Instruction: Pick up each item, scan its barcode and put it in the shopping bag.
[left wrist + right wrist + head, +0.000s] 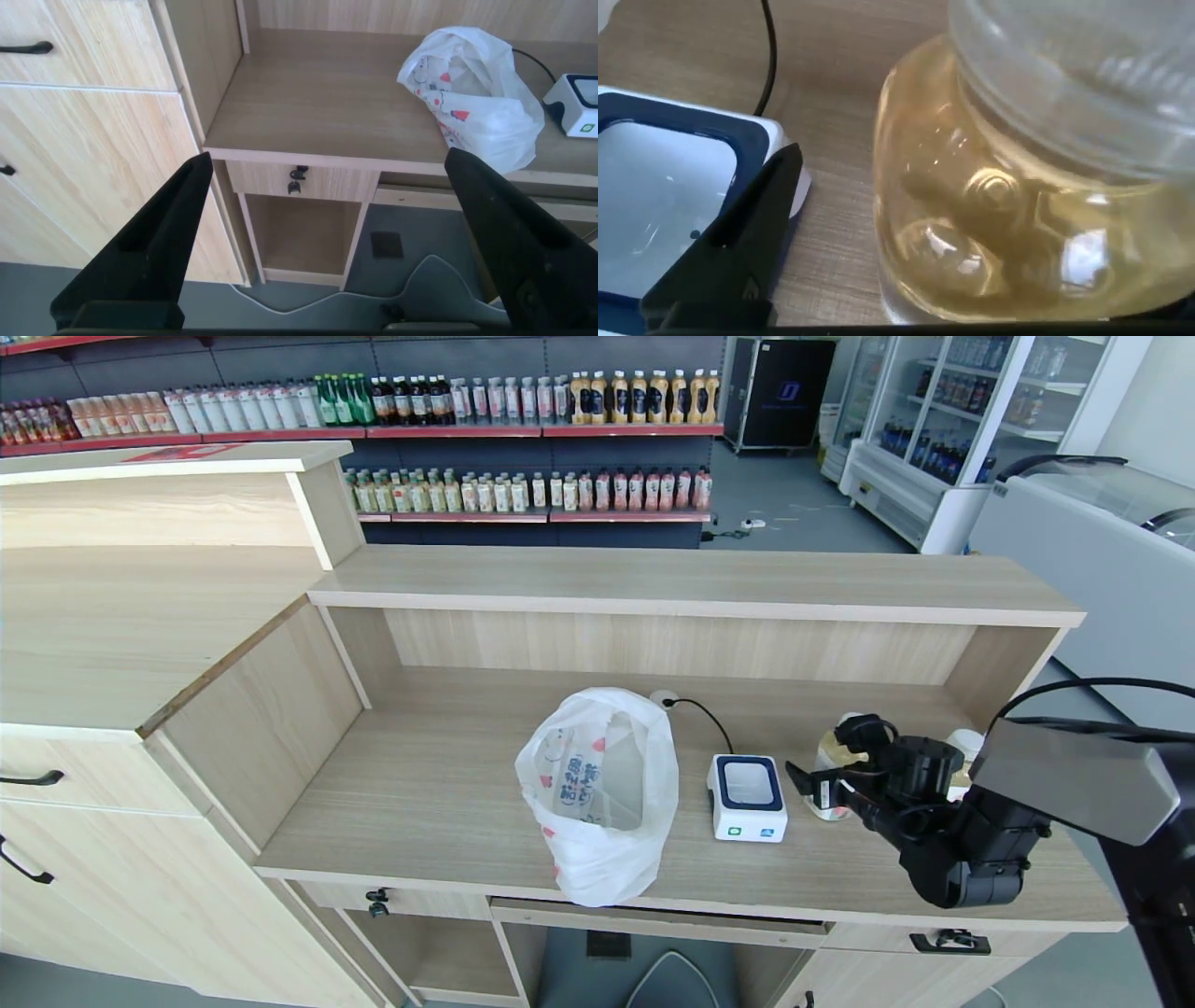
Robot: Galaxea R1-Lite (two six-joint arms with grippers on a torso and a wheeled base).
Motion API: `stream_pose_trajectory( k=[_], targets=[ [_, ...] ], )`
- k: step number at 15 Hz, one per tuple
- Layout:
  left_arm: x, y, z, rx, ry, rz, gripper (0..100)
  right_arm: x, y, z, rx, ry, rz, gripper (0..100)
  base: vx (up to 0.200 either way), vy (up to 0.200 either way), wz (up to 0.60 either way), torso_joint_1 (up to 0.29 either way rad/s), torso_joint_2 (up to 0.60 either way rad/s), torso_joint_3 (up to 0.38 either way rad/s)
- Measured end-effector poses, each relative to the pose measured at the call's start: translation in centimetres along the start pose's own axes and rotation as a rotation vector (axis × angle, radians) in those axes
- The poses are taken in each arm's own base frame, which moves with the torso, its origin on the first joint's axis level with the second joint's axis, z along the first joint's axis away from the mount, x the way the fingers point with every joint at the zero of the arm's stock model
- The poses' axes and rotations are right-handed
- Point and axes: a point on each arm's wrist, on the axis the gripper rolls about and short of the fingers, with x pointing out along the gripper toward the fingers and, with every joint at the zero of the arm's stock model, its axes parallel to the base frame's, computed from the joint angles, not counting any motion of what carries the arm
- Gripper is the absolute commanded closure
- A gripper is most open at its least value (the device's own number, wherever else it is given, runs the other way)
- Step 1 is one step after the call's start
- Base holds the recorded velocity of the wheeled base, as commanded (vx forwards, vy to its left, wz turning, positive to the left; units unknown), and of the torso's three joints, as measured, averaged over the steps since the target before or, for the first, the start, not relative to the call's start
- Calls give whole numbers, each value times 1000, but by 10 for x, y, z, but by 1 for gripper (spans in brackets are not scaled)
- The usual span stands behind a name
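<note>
Far to the left of the scanner (747, 795), off the front corner of the counter (439, 784), the left gripper (329, 157) hangs with its fingers spread wide and nothing between them. Just left of the scanner stands the white shopping bag (597, 793), its mouth slack and partly open toward the top. Just right of the scanner stands the jar (1018, 215) of yellowish liquid, upright on the counter, and the right gripper (822, 761) straddles it with the jaws not yet closed: the one finger (738, 261) that shows stands clear of the glass on the scanner's side. The step in hand looks like the grasp. Closing squarely on the body below the lid, not on the lid, should keep the smooth glass from slipping. The lift should go straight up, so the near finger misses the scanner.
</note>
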Motion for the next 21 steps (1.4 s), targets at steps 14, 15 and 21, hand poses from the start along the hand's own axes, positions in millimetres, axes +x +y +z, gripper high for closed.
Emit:
stream_pose_trajectory(
  k=[14,15,21],
  targets=[
    [0,0,0,0,0,0,0,5,1,12,-71,13,20,100,0,0,0,0,0,0],
    [0,0,0,0,0,0,0,2,1,25,-42,14,26,100,0,0,0,0,0,0],
    [0,0,0,0,0,0,0,-75,-14,154,231,61,278,100,0,0,0,0,0,0]
  ],
)
